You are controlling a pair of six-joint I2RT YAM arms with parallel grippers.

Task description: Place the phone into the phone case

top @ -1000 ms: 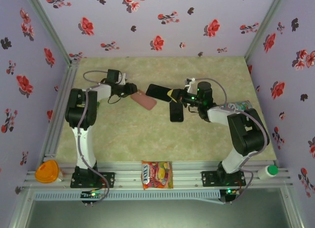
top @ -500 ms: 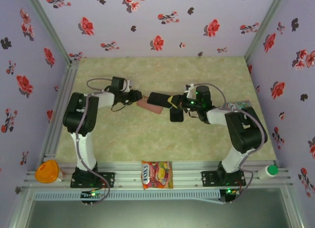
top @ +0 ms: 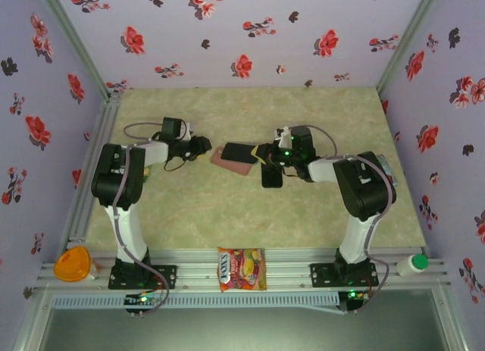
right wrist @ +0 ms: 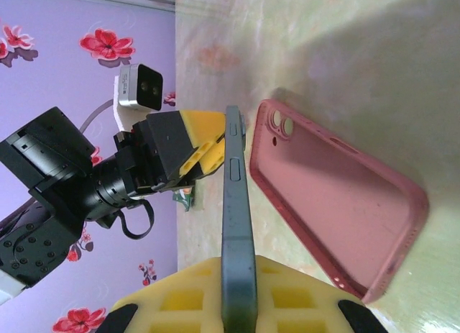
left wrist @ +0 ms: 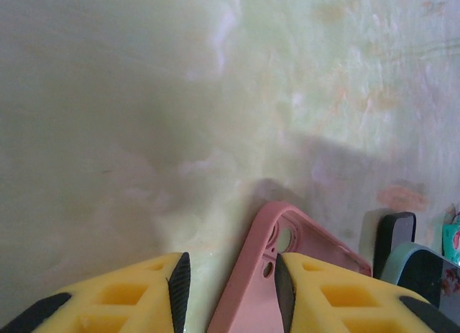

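Insertion stage: right gripper (right wrist: 238, 293) clamps phone (right wrist: 236, 196) over case (right wrist: 330, 203); left gripper (left wrist: 231, 279) part open beside case, not gripping it; next, lower phone squarely.

phone (right wrist: 237, 225) over phone case (right wrist: 330, 211) | left end effector (top: 206, 146) left | right end effector (top: 265, 152) right

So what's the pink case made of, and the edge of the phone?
Pink case: probably soft, rubbery silicone or plastic with a matte finish. It shows no sharp glints, and its rim is thick and rounded.
Phone: the edge looks like smooth blue-grey metal with a dull sheen and slim side buttons, though it could be painted plastic.
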